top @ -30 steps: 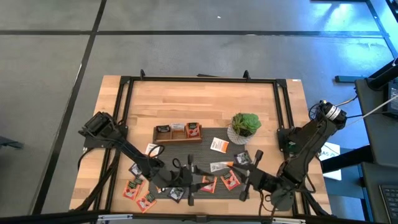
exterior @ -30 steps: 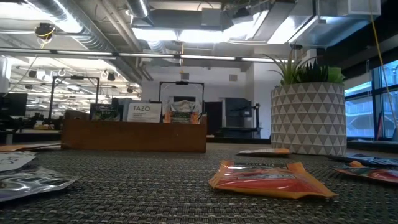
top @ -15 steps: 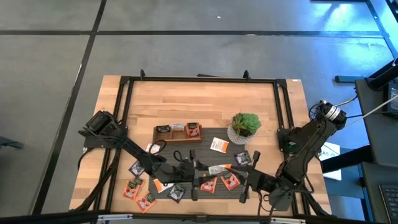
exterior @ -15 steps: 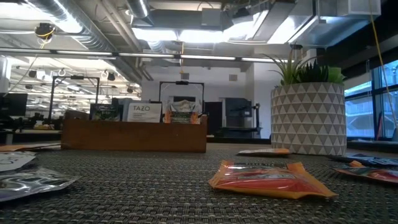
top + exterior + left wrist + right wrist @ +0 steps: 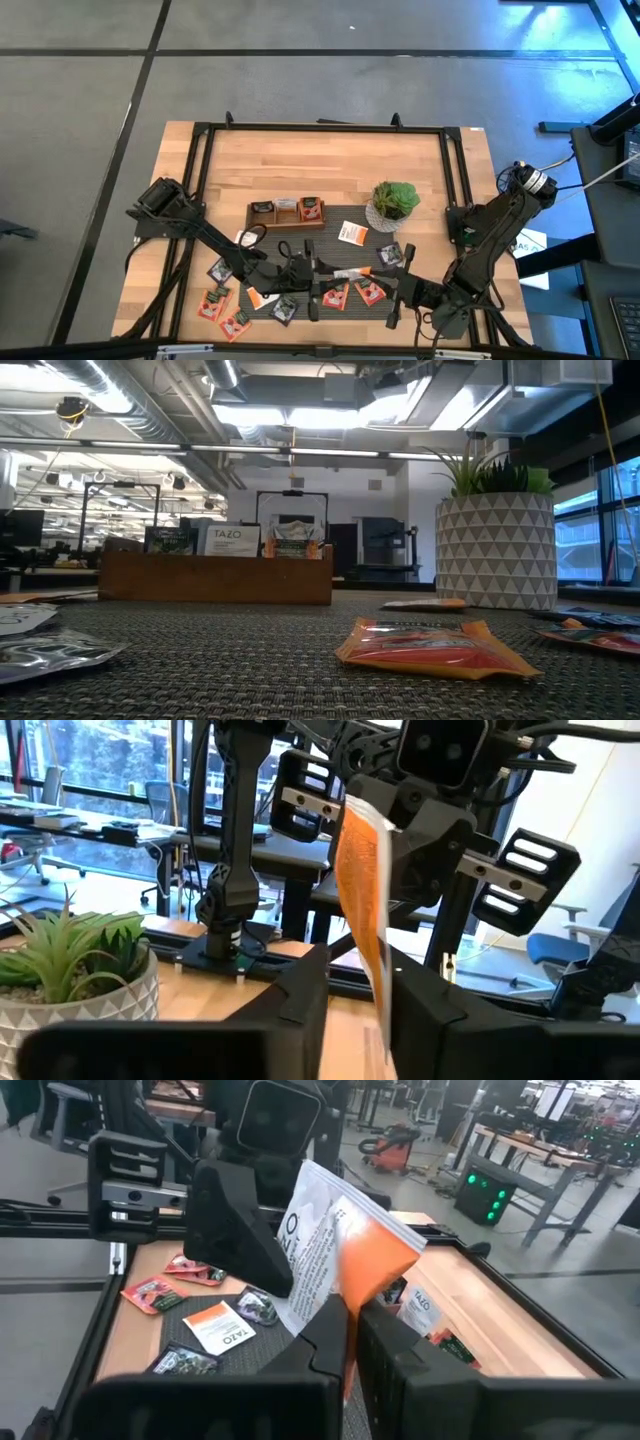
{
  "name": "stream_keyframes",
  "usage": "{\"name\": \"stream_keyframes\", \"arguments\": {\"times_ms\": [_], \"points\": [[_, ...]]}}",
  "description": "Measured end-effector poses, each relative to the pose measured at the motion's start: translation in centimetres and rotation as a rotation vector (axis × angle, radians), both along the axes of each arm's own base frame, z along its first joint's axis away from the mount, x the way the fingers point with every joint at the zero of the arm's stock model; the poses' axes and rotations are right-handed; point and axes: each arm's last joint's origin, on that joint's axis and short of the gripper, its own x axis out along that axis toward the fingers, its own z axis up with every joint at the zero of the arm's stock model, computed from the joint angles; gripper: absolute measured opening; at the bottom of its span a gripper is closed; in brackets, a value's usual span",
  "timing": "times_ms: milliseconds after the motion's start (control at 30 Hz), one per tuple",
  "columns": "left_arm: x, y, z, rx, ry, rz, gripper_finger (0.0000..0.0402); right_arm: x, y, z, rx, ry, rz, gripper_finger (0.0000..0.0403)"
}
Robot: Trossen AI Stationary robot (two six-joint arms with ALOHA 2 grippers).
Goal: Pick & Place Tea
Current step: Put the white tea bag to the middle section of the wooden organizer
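One sachet lies lengthwise between both end effectors, left closing, right clenched.

TAZO legible on white sachet standing upright in wooden tray, low view. Neighbouring sachets in tray carry print too small to read.

TAZO also on white sachet standing in wooden tray, right wrist view.

White-and-orange sachet held between both grippers: lines of small print on white half, unreadable.

Orange-and-white sachet lying flat on dark mat: brand line present, too small to make out.
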Motion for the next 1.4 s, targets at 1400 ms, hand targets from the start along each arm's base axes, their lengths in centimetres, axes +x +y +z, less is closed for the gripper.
{"name": "stream_keyframes", "arguments": {"times_ms": [1400], "points": [[0.7,3.4,-6.5,-0.386,0.706,-0.294,0.0003,4.5,-5.6,-2.0,0.297,0.402,0.29,0.0166]]}}
